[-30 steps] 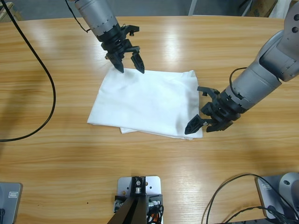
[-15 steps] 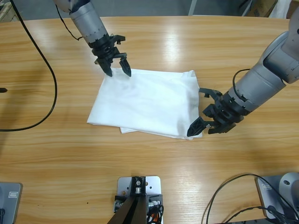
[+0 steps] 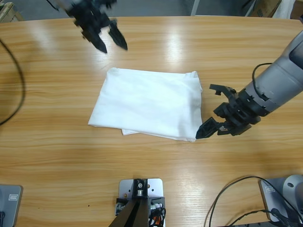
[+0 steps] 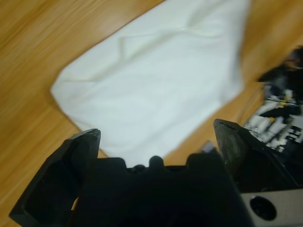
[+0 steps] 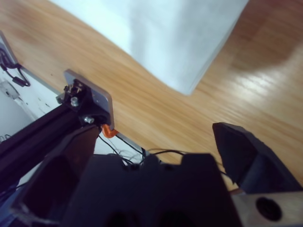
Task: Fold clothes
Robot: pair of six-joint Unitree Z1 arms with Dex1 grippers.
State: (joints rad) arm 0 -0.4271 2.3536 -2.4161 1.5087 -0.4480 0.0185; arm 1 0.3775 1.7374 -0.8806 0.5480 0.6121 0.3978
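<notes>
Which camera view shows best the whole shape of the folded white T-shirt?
The high view: the T-shirt lies there complete, all edges visible on the table. The left wrist view shows most of it, with the near edge hidden behind the gripper body. The right wrist view shows only one corner.

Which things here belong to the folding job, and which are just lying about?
Job:
- T-shirt, folded, lying flat on the table
- left gripper, open, off the cloth
- right gripper, open, beside the shirt's corner

Lying about:
- black cable at the table's left edge
- black cables at the bottom right
</notes>
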